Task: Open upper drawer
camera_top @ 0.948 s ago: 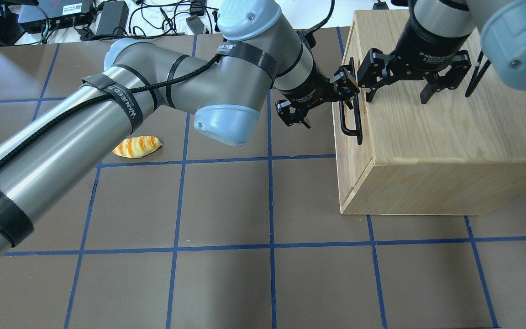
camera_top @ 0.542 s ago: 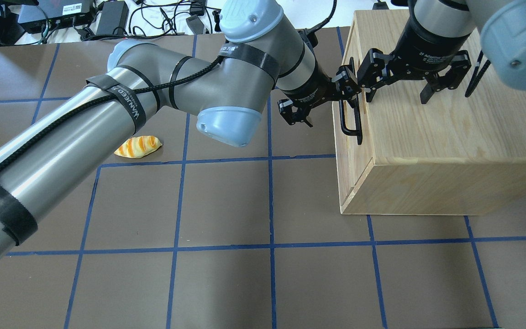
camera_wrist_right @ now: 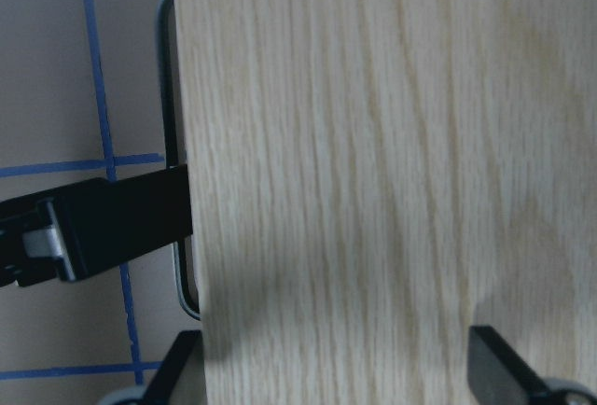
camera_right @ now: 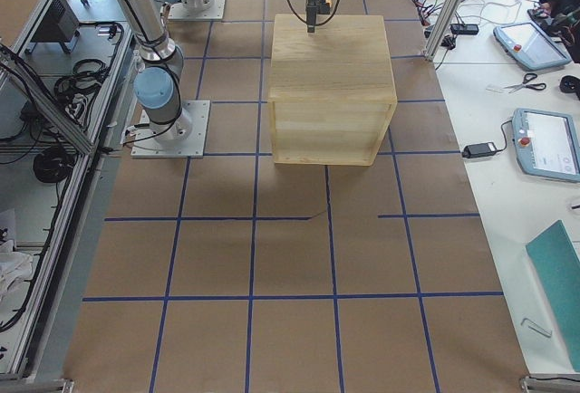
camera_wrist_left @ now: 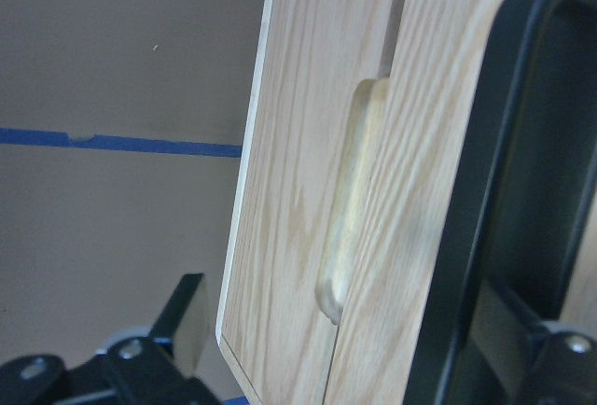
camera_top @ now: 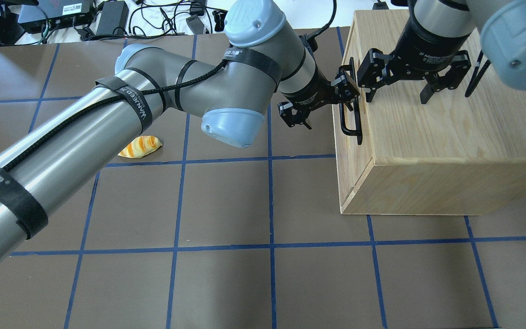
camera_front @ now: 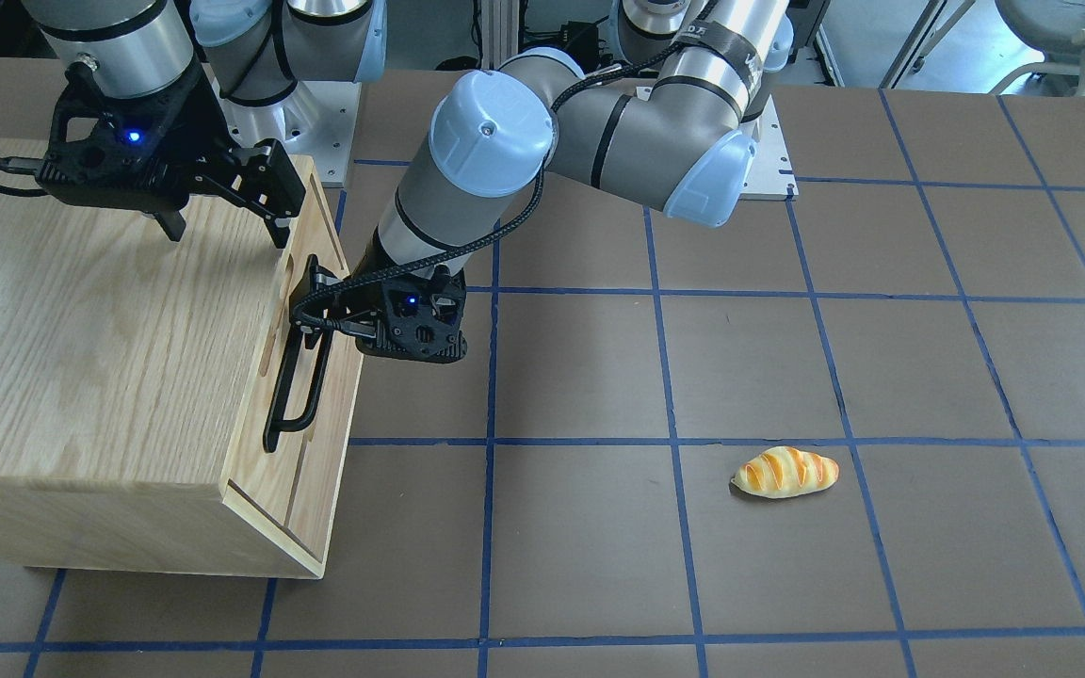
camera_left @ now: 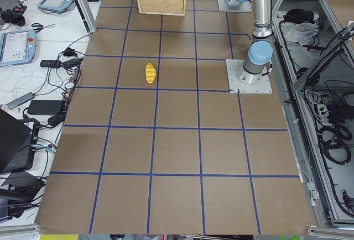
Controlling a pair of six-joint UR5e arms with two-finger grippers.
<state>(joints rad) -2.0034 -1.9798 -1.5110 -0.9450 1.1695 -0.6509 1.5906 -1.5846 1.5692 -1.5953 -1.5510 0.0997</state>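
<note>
The wooden cabinet (camera_top: 450, 128) stands at the right of the overhead view. Its front faces my left arm. The upper drawer front (camera_wrist_left: 438, 125) carries the black bar handle (camera_top: 350, 121) and an oblong slot (camera_wrist_left: 350, 200), and it looks flush with the cabinet. My left gripper (camera_top: 329, 107) is open at the far end of the handle (camera_front: 296, 377). One finger (camera_top: 347, 87) is against the handle and the other stands off the front. My right gripper (camera_top: 397, 97) is open, with its fingertips on the cabinet top near the front edge.
A toy bread roll (camera_top: 140, 146) lies on the brown mat, well left of the cabinet. Cables and power bricks (camera_top: 112, 16) crowd the table's far edge. My left arm's elbow (camera_top: 233, 125) hangs over the middle of the mat.
My left arm's elbow and forearm have swung a little to the right. The left gripper stays at the handle. The drawer and my right gripper have not moved.
</note>
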